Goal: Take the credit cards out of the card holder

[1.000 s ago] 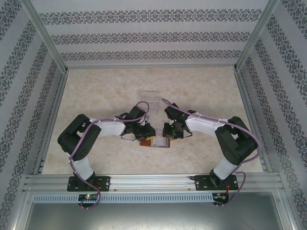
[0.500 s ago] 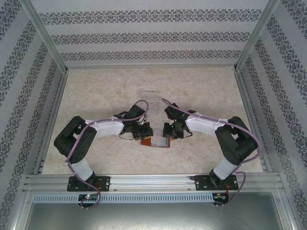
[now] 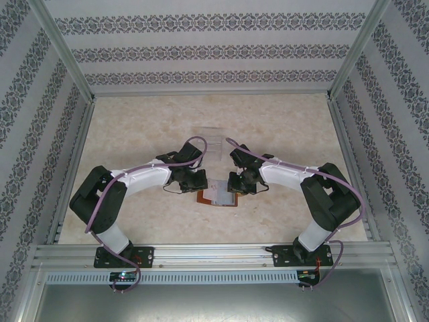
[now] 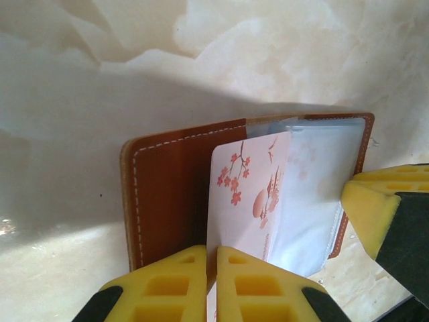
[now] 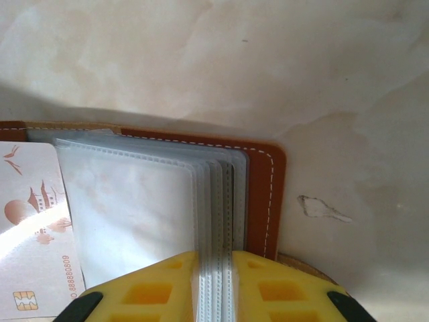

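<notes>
The brown leather card holder [image 3: 203,198] lies open on the table between the two arms. My left gripper [image 4: 216,251] is shut on the edge of one of the credit cards [image 4: 248,194], white with a pink blossom print, which sticks out of the holder's clear sleeves [image 4: 322,181] over the brown cover [image 4: 167,194]. My right gripper [image 5: 214,258] is shut on the stack of clear sleeves [image 5: 134,215] near the holder's right cover [image 5: 258,194]. The printed card [image 5: 30,228] shows at the left in the right wrist view. From above, the left gripper [image 3: 204,186] and right gripper [image 3: 231,188] face each other over the holder.
A clear ridged plastic rack [image 3: 213,137] stands on the marble-patterned table [image 3: 134,127] just behind the grippers. Patterned walls and aluminium rails [image 3: 201,251] enclose the table. A small dark mark [image 5: 322,209] lies on the table right of the holder.
The left jaws have closed tight on the card. The left arm's elbow has swung outward to the left. The right arm has stayed still.
</notes>
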`<state>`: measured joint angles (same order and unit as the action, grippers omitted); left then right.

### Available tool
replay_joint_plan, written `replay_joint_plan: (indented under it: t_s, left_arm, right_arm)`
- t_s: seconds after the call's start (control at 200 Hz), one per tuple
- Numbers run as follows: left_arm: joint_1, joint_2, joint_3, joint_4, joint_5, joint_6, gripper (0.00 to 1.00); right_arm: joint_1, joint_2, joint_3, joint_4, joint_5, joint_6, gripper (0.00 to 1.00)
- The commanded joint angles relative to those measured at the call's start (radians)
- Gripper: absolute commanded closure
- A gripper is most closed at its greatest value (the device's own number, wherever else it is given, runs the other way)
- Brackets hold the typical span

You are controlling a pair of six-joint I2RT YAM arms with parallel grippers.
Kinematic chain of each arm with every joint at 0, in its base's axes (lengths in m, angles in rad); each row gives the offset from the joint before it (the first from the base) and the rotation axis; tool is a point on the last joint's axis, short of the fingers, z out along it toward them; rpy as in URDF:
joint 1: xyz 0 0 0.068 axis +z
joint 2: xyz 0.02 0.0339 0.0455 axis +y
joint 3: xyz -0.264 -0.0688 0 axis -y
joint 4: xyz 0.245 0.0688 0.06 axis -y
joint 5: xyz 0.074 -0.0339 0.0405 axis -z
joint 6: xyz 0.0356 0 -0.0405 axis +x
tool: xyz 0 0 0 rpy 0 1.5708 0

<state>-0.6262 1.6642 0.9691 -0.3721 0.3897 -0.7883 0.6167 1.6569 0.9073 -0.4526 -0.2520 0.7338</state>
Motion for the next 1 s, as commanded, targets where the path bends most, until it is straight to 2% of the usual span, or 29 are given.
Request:
replay_joint_plan:
  t_s: [0.0,0.18,0.49,0.734,0.994]
  left_arm:
    - [0.012,-0.006,0.000,-0.058,-0.035,0.013,0.90]
    - [0.013,-0.009,0.003,-0.064,-0.045,0.012,0.90]
    - [0.012,0.014,-0.001,0.058,0.084,-0.019,0.86]
    - [0.010,0.035,-0.003,0.096,0.122,-0.032,0.84]
    - [0.008,0.045,0.005,0.084,0.120,-0.026,0.88]
  right_arm:
    - [-0.011,0.005,-0.009,-0.038,0.017,-0.011,0.80]
    - [-0.012,0.009,-0.008,-0.036,0.015,-0.012,0.80]
    - [-0.013,0.007,-0.010,-0.037,0.014,-0.011,0.80]
    - [-0.013,0.007,-0.011,-0.037,0.016,-0.011,0.80]
    - [-0.013,0.010,-0.012,-0.033,0.013,-0.010,0.80]
